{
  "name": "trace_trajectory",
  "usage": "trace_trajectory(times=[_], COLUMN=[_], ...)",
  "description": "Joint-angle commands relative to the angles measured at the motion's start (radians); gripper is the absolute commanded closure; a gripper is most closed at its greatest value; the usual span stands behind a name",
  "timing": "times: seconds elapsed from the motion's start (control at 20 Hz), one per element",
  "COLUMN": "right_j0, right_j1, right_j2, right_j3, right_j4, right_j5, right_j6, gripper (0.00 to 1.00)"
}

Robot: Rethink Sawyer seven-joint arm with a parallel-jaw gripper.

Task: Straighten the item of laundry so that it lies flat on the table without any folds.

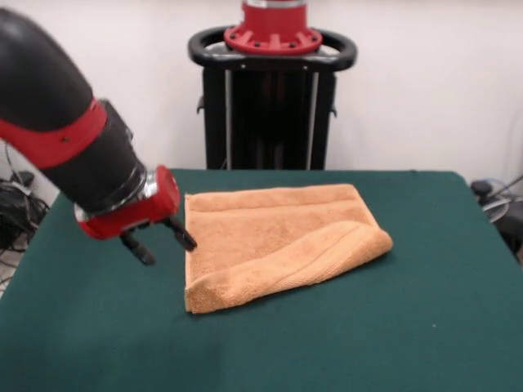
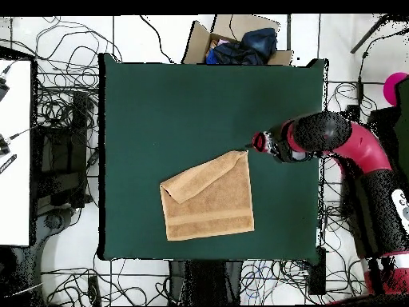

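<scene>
Towel position: the towel (image 1: 278, 241) lies on the green table (image 1: 425, 327), about mid-width and toward the far half in the front view; in the overhead view it sits near the bottom edge, roughly centred left to right.
Towel state: not flat. The near long edge is doubled over into a thick rolled flap (image 1: 327, 257) running from the near-left corner up to the right end. In the overhead view the flap shows as a diagonal fold (image 2: 204, 177) across the top of the cloth.
Long axis: left-right in the front view, the right end rounded by the fold, the left edge (image 1: 188, 241) straight and close to the gripper.
Gripper: gripper (image 1: 159, 242) hovers at the towel's left edge; fingers (image 1: 181, 233) are spread apart with nothing between them. Neither tip touches the cloth.
Step in hand (judgement): take hold at the far-left corner or at the flap's free edge.
How to do it well (judgement): pinch only the top layer of the flap, lift low, draw it toward the near side so it unrolls, and release once the cloth lies single-layer.
Risk (judgement): catching both layers drags the whole towel without opening it.
</scene>
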State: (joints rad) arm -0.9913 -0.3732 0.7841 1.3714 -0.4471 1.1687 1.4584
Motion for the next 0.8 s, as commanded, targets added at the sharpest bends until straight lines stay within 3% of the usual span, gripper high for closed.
trace_trajectory(times=[0.05, 0.25, 0.8], right_j0=[0.026, 0.048, 0.069], right_j1=[-0.118, -0.142, -0.064], right_j2=[-0.102, -0.137, -0.176], right_j3=[0.169, 0.227, 0.293], right_j4=[0.020, 0.030, 0.125], right_j5=[-0.050, -0.051, -0.118], right_j6=[0.151, 0.206, 0.217], gripper=[0.00, 0.00, 0.00])
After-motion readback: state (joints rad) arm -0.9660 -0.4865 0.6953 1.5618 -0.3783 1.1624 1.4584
